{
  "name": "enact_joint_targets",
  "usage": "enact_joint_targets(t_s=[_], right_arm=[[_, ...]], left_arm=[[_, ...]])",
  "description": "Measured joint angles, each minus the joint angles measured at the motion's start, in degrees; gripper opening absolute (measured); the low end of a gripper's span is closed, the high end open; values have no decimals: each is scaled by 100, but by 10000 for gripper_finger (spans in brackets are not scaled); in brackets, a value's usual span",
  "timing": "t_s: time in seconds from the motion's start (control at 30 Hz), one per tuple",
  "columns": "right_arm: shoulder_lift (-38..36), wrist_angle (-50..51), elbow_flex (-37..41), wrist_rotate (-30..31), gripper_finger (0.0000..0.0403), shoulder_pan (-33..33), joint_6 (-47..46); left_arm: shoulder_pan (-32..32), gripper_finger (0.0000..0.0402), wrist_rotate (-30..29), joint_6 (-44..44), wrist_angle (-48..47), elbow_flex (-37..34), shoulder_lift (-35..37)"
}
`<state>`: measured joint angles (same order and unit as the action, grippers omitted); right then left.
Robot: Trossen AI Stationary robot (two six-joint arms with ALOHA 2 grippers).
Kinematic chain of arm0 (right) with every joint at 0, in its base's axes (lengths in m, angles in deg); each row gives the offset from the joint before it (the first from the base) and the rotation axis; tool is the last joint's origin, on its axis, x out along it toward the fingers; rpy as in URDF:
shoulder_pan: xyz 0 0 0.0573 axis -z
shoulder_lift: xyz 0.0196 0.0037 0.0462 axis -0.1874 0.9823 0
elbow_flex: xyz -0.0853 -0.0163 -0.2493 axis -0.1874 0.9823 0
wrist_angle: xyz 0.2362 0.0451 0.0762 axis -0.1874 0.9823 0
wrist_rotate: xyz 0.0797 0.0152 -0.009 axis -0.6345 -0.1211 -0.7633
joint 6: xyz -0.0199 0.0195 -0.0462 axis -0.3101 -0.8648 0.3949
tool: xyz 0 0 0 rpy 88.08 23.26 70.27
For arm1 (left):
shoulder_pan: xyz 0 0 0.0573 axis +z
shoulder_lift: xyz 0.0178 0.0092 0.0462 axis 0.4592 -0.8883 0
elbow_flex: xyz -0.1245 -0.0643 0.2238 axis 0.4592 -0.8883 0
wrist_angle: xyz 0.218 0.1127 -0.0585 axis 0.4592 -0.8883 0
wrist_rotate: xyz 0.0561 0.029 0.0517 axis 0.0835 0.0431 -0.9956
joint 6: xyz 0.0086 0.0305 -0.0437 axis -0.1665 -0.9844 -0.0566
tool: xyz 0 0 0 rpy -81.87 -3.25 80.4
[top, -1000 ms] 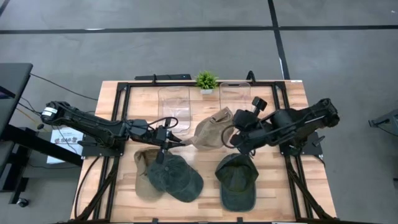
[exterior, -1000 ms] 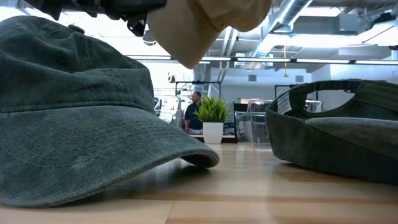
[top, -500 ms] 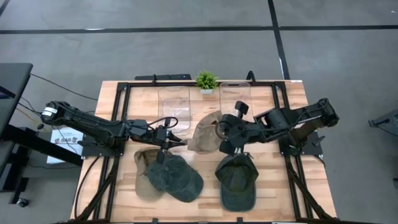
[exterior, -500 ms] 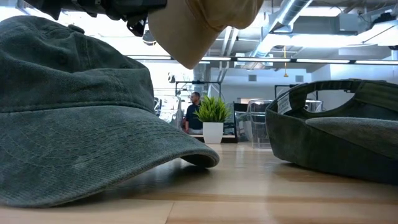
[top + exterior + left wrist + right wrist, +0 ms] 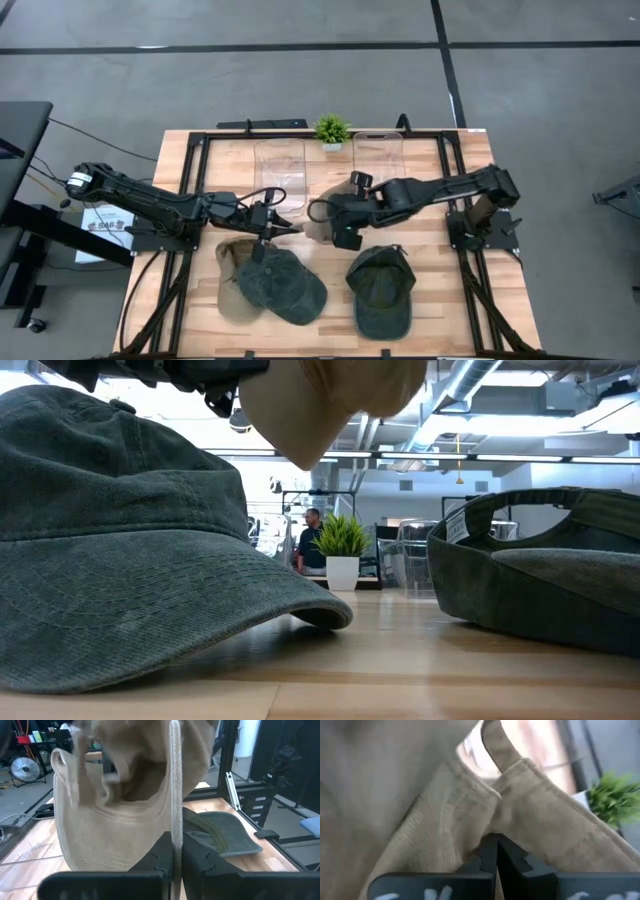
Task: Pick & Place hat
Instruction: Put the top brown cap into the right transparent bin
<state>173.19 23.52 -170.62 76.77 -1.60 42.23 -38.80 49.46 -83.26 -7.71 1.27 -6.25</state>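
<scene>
Left pincer clenched on tan cap (image 5: 320, 218), lifted above counter (image 5: 450, 290) near potted plant (image 5: 331, 130); looks like right one, shut empty, is pushing at it.

Left pincer (image 5: 284, 228), right pincer (image 5: 335, 215).

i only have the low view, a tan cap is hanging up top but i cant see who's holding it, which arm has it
Observer: The left. The left tool is shut on an edge of the tan cap, and the right tool is shut empty against its fabric.
Operator: ok is it over the table middle or off to a side
Observer: Middle, from the high view, between the two arms and just in front of the clear bins.
Operator: how many other caps are down there, i see two
Observer: Three. Under the grey-green cap lies another tan cap you can't see; the dark green cap sits apart to its right, opening up.
</scene>
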Motion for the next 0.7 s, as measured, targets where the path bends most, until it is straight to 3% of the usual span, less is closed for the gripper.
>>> enact_joint_targets(t_s=[0.2,0.53,0.7], right_arm=[[95,-8,-2,-921,0,12,508],[-539,-97,-2,-2018,0,-363,757],[-876,-70,-2,-2196,0,-488,759]], left_arm=[[-4,17,26,-2,-31,0,-2],[-2,17,11,-6,-36,0,-2],[-2,17,23,-6,-36,0,-2]])
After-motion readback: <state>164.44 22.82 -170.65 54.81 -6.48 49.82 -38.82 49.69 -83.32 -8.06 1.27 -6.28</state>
